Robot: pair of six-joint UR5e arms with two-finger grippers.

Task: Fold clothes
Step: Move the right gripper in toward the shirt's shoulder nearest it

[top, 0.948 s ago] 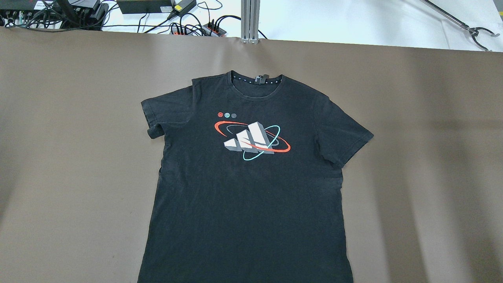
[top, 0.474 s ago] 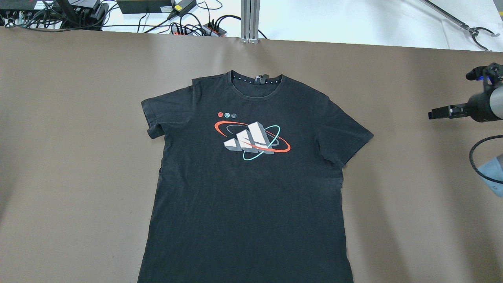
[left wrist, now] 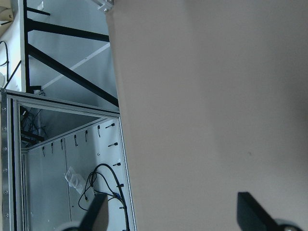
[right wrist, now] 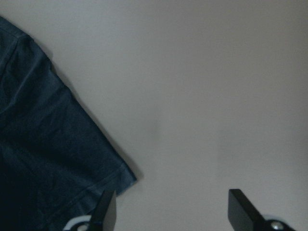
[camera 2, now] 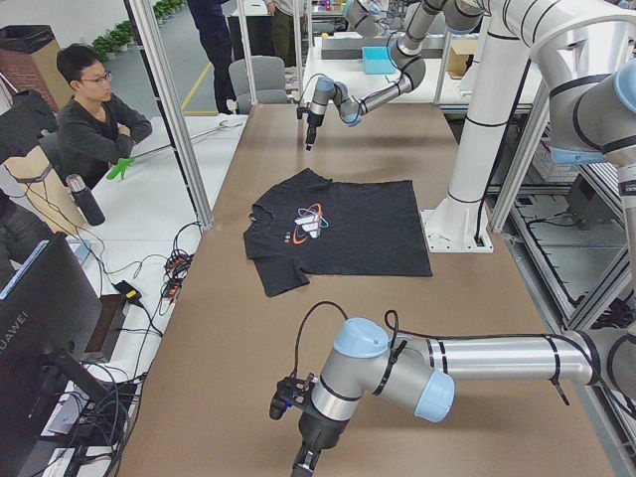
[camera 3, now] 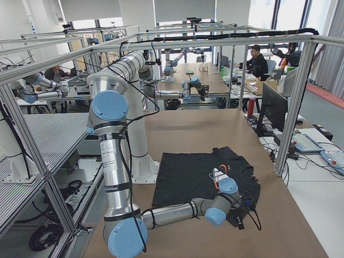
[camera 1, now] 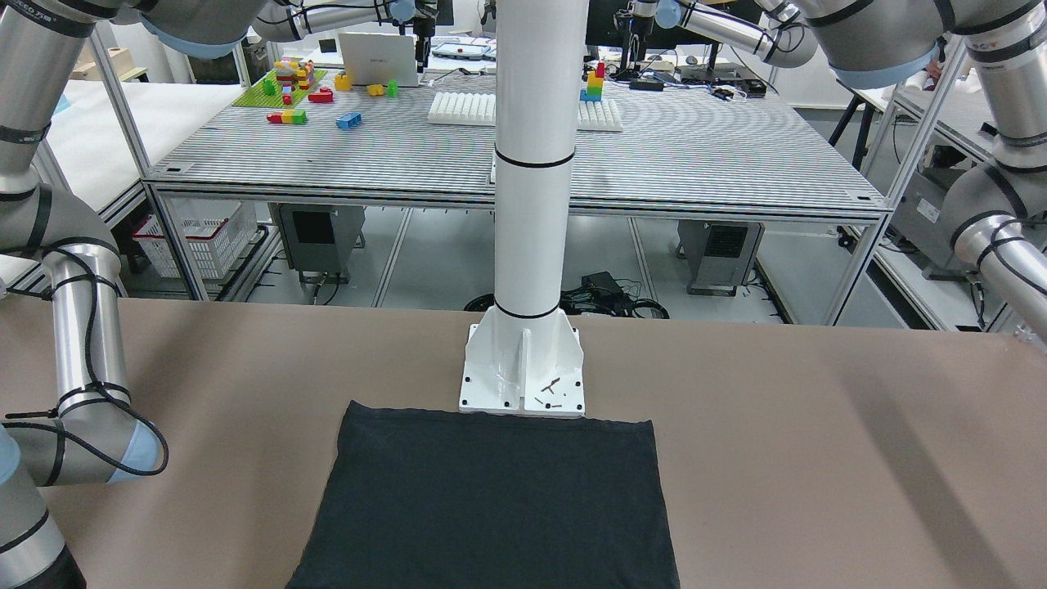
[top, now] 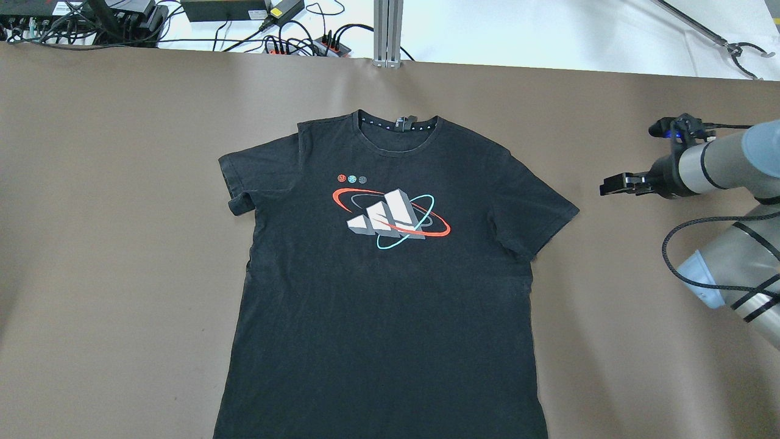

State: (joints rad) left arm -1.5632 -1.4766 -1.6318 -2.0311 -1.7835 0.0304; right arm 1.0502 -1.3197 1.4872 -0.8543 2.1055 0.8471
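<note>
while i hover off the cloth, right gripper (top: 606,185): fingers wide apart, empty, over bare table (top: 122,244), near the t-shirt (top: 378,292) sleeve (right wrist: 72,159) on my right, not touching
left gripper (left wrist: 171,195): fingers apart too, empty, by the table edge, well apart from the t-shirt
t-shirt: black, flat on the table, print up, hem just beside the white pillar base plate (camera 1: 523,380)

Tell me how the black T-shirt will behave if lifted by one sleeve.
The black T-shirt lies flat with faint wrinkles, so it is probably floppy: lifted by one sleeve, the rest would likely drape and trail. It looks thin, so a push would probably bunch it on the table cover rather than slide it whole.
</note>
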